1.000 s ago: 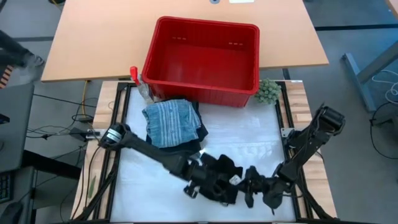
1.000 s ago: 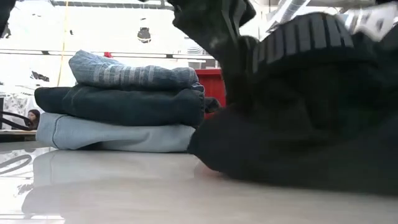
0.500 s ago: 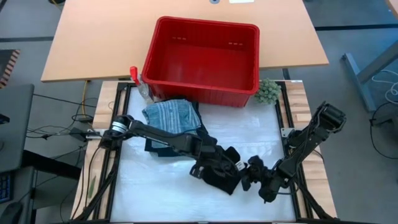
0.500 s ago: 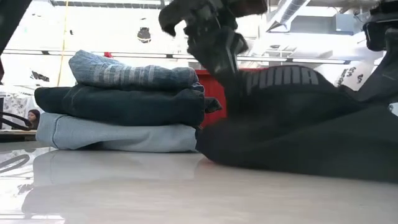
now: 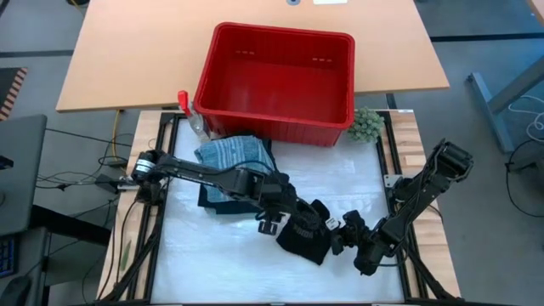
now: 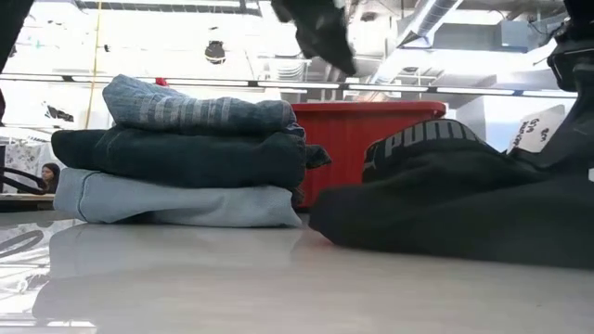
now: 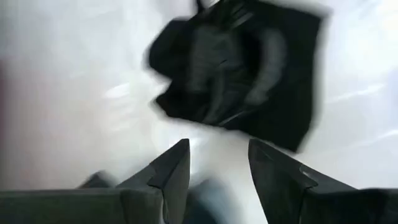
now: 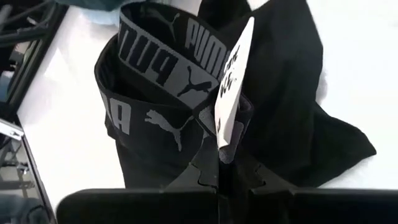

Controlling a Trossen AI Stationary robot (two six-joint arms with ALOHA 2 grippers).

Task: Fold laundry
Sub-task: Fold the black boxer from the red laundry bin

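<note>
Right claw closed tight on black garment, pinching waistband fold and white tag; in high view it sits lower right of centre. Left claw part open, nothing between fingers, hovering above the white surface, just left of the black garment in high view; garment lies beyond its tips in the left wrist view. Black garment crumpled on surface, grey logo waistband up. Folded stack upper left of the claws: striped piece on top, dark navy in the middle, light blue at bottom. Left arm crosses over stack's lower edge, partly covering it. Red basket behind stack, upper centre. Green fuzzy ball at basket's right corner. Wooden desk beyond.
</note>
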